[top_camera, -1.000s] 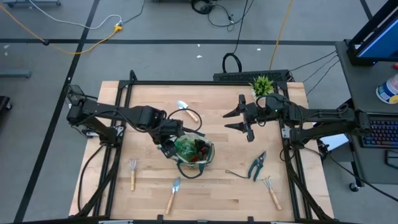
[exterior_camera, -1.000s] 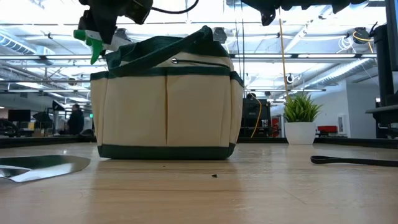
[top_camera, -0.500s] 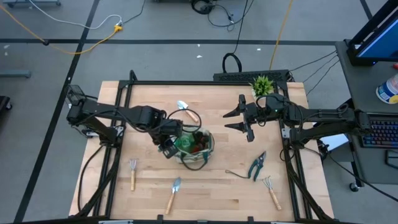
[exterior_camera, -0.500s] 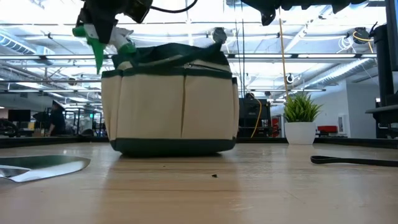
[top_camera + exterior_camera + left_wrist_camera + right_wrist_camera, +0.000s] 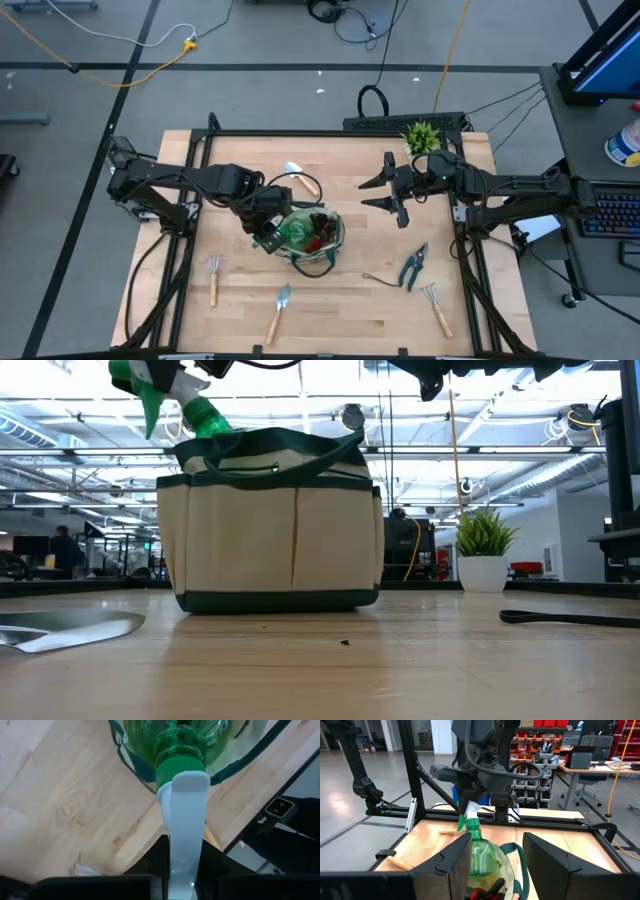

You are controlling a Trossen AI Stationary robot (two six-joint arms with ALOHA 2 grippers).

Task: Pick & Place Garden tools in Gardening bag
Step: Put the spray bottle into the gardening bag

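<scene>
The green spray bottle [image 5: 297,232] stands tilted in the open top of the beige, green-trimmed gardening bag [image 5: 325,240], mid-table. Its neck [image 5: 205,415] sticks out above the bag's rim [image 5: 270,460]. My left gripper [image 5: 267,238] is shut on the bottle's white spray head. A red-and-black item [image 5: 322,232] lies inside the bag. My right gripper [image 5: 373,195] hovers open, level, to the right of the bag, with nothing between its fingers. My left gripper pinches the bottle's white spray head [image 5: 184,825] between its two fingers. The fingers come from above, slanting down from the table's left. The bottle hangs below them, its green body [image 5: 185,735] in the bag's mouth. Its base is hidden in the bag.
Loose tools lie around the bag: a trowel [image 5: 302,178] behind it, a fork [image 5: 213,278] and a trowel [image 5: 278,310] near left, teal shears [image 5: 414,266] and a fork-rake [image 5: 436,308] near right. A potted plant [image 5: 422,135] stands at the far right.
My left gripper has risen, bringing the spray bottle up with it, so the green neck now shows above the bag's rim. The bag has drawn in narrower, its left side shifting toward the table's right.
</scene>
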